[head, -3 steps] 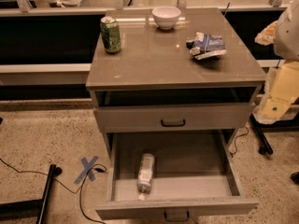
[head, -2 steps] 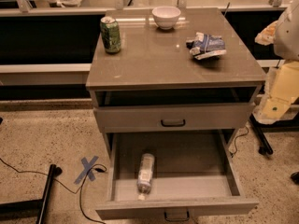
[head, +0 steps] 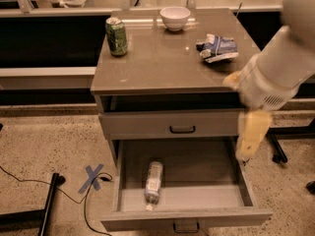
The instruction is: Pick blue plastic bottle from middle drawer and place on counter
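The blue plastic bottle [head: 153, 181] lies on its side on the floor of the open middle drawer [head: 187, 218], left of centre, cap toward the drawer front. The counter [head: 162, 63] is the glossy grey-brown cabinet top above it. My white arm comes in from the upper right. Its pale yellow gripper [head: 250, 137] hangs over the drawer's right side wall, well right of the bottle and above it, holding nothing that I can see.
On the counter stand a green soda can [head: 116, 36] at the back left, a white bowl [head: 175, 17] at the back and a crumpled blue-white bag [head: 216, 48] at the right. The drawer above [head: 182, 124] is closed. A cable and blue tape cross [head: 93, 177] lie on the floor at left.
My arm has swung left and down from the right edge of the view, so it now covers the cabinet's right front corner. The bottle and the drawer have not moved.
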Controlling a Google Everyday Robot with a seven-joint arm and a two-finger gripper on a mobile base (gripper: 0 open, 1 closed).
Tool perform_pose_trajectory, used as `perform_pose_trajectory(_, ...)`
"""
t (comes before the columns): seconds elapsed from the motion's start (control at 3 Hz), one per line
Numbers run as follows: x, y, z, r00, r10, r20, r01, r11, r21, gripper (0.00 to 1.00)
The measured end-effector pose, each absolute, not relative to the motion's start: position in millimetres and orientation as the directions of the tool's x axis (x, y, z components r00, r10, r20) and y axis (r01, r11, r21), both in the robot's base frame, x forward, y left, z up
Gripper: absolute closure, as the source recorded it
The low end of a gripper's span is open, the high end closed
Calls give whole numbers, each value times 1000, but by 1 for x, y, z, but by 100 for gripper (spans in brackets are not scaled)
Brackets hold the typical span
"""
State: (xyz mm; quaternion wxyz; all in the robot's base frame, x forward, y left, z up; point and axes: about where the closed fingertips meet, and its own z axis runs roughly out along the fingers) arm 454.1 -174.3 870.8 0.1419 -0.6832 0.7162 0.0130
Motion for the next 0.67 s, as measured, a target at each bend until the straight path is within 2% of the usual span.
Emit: perform_pose_trajectory(0.67,442,-156,816,119,-980,-157,-985,-97,-145,0)
